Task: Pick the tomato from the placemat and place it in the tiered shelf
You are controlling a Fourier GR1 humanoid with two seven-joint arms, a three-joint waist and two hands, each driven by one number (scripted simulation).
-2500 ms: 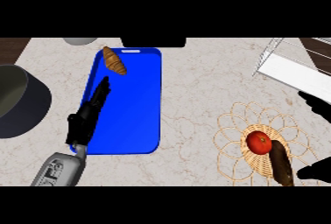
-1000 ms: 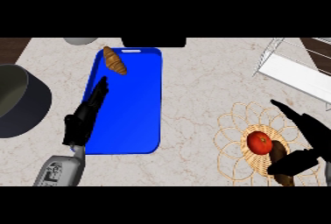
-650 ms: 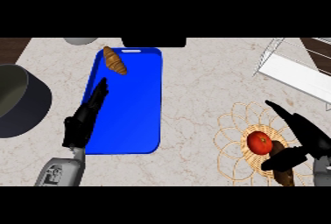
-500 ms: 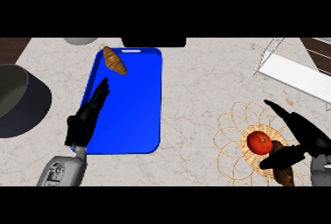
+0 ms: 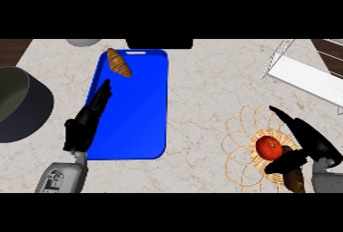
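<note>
The tomato (image 5: 269,147) sat on the woven placemat (image 5: 242,140), the right hand (image 5: 307,144) spread open around it, not yet gripping; smooth, round and soft, it looked best cupped around its middle

Tomato (image 5: 268,147) on placemat (image 5: 242,147) at right, croissant (image 5: 119,62) on tray (image 5: 144,108) left

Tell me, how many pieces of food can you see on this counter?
2. A tomato lies on the woven placemat beside the right hand; a croissant lies at the blue tray's far end. Others may be hidden.
</note>
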